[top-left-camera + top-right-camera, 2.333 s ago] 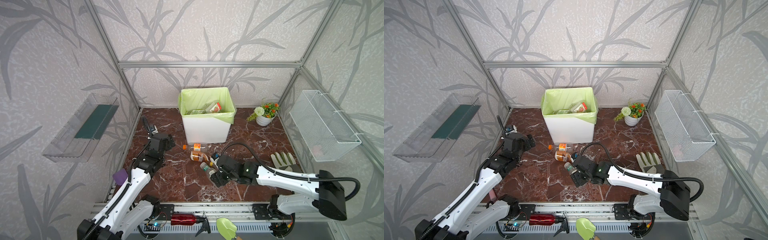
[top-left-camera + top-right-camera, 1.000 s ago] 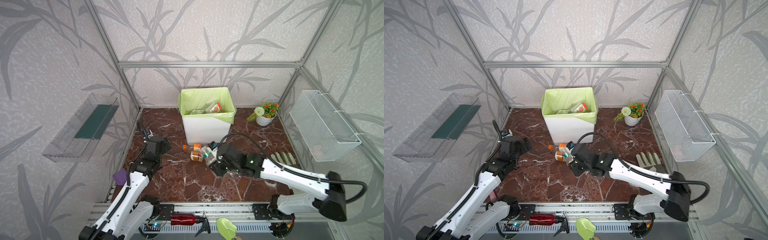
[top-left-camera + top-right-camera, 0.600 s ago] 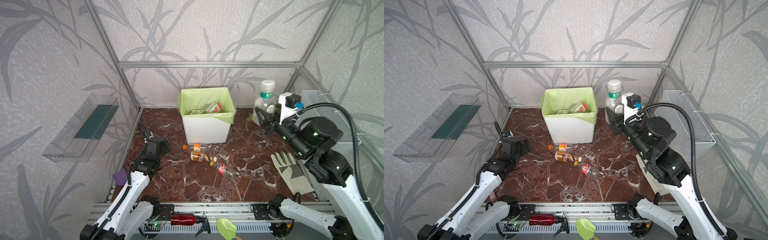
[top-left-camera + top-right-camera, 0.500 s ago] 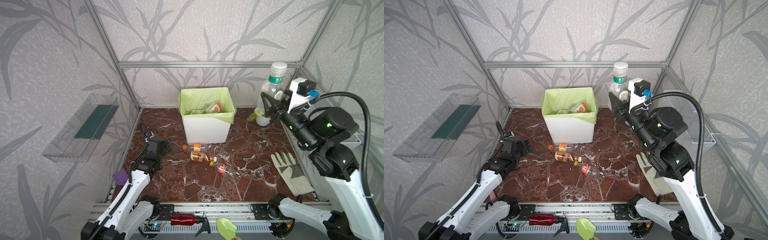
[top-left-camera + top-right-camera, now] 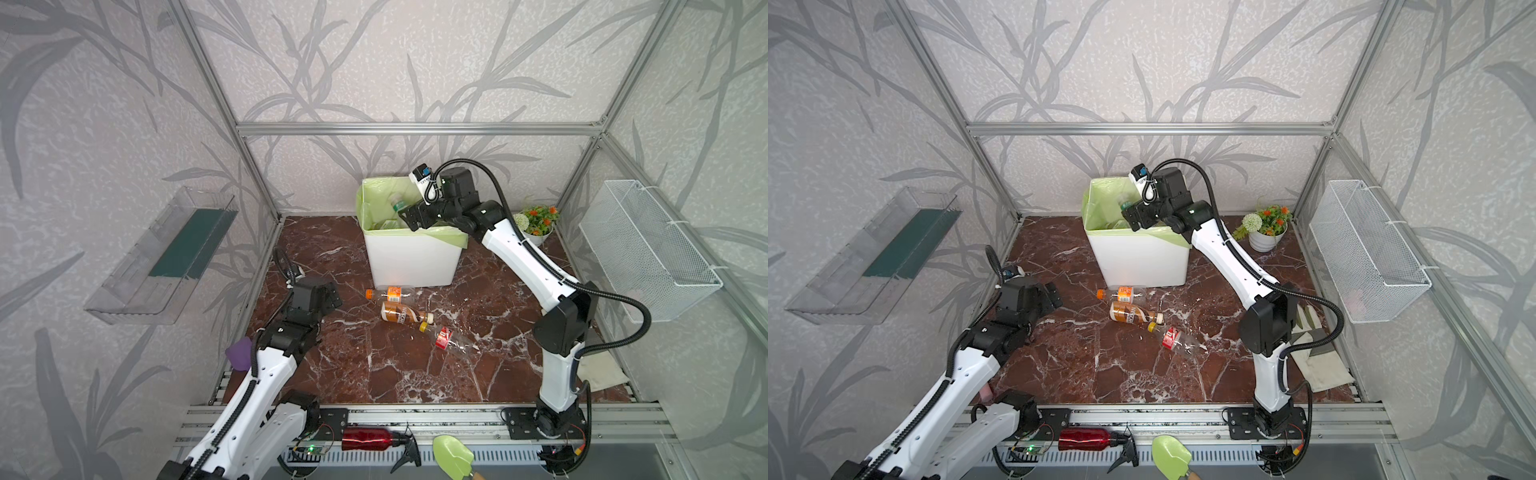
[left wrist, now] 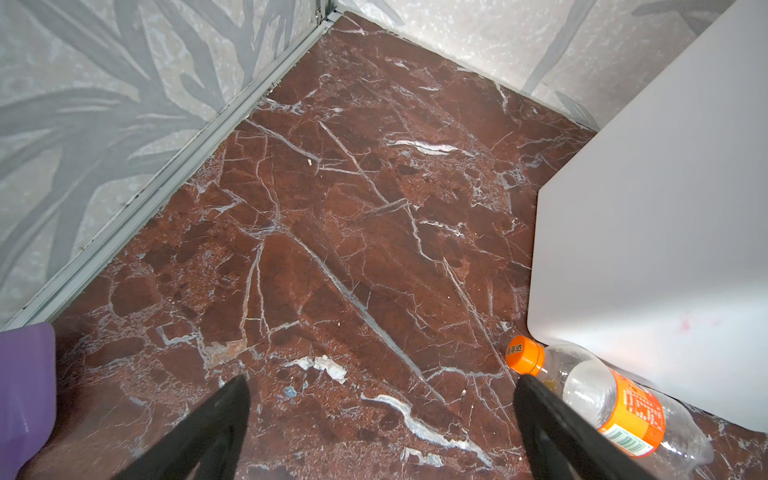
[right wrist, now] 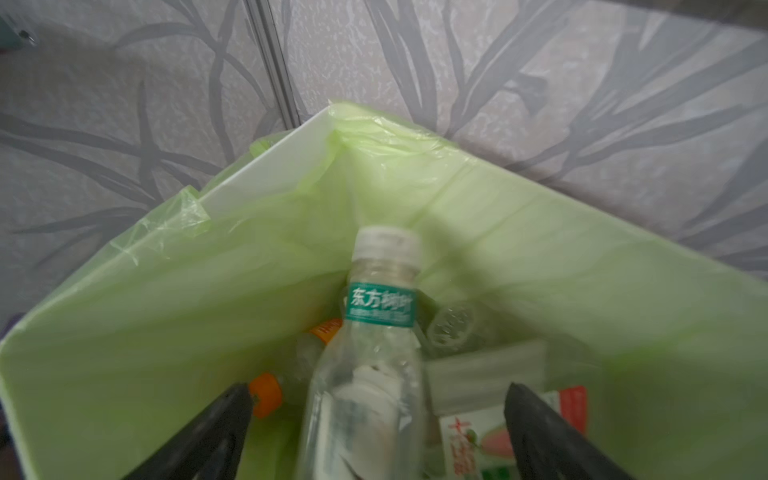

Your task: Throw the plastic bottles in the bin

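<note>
The bin (image 5: 411, 257), a white tub with a green bag, stands at the back middle in both top views. My right gripper (image 5: 409, 216) hangs over its rim, open. A clear plastic bottle (image 7: 380, 307) with a white cap and green label sits loose between the wide jaws, touching neither, above several bottles inside. Three bottles lie on the floor: an orange-capped one (image 5: 388, 294), a brown one (image 5: 403, 313) and a red-labelled one (image 5: 451, 337). My left gripper (image 6: 381, 381) is open and empty above the floor, with the orange-capped bottle (image 6: 615, 407) beside one finger.
A flower pot (image 5: 534, 224) stands right of the bin, a wire basket (image 5: 648, 249) hangs on the right wall and a clear tray (image 5: 166, 253) on the left. A glove (image 5: 1316, 357) lies front right. A red metallic bottle (image 5: 368, 436) and green scoop (image 5: 453, 457) rest on the front rail.
My right arm swung down from high at the right to over the bin, and its jaws opened off the green-labelled bottle. The left arm stayed put.
</note>
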`<state>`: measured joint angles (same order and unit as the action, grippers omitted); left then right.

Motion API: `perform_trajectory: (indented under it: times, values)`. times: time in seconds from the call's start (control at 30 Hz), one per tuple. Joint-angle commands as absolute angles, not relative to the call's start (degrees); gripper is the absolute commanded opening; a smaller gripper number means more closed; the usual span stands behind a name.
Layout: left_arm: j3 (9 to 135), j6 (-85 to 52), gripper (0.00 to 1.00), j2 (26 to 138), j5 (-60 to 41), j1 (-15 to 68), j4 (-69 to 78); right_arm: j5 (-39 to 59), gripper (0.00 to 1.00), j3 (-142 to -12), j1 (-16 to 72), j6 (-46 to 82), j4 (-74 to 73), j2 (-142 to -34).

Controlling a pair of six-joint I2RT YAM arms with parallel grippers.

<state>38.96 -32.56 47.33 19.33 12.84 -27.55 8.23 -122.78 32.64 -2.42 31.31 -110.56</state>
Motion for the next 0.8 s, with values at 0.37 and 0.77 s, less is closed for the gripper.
perform_trajectory:
  times: [0.37, 0.77]
  values:
    - [38.59, -34.67, 0.99, 46.41, 17.59, 13.16, -28.07, -4.25, 0.99, -99.91, 26.55, -5.63, 20.04, -69.93]
    - [38.29, -31.18, 0.99, 45.99, 21.33, 24.54, -25.93, -1.76, 0.99, -57.93, 18.78, 15.45, 19.98, -52.79]
